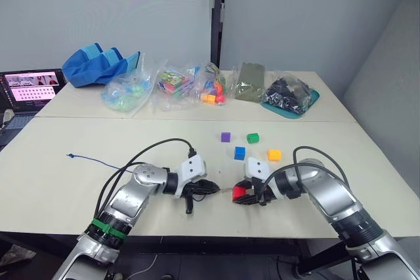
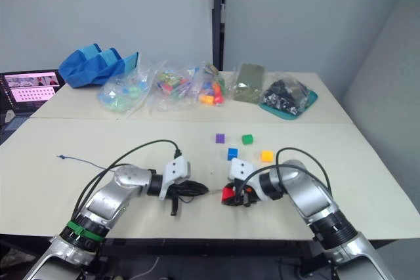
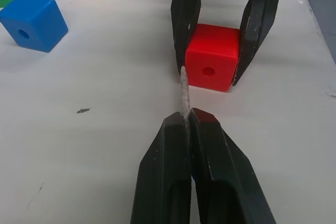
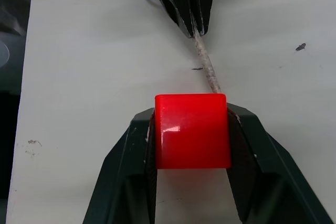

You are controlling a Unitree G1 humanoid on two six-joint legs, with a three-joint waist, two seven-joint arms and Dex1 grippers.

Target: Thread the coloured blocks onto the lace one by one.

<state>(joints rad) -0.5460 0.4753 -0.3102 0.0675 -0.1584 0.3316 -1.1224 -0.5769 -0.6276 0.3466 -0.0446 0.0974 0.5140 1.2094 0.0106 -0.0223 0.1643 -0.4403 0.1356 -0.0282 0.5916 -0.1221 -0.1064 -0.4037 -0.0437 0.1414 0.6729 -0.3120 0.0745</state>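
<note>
The left gripper pinches the lace by its stiff pale tip, which touches the left edge of the red block, beside its hole. The right gripper clamps that block some way in from the near table edge. Farther off lie the blue block, orange-yellow block, green block and purple block.

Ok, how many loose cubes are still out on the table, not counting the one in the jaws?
4: purple cube, green cube, blue cube and orange-yellow cube, clustered just beyond the right gripper, which holds the red cube.
</note>
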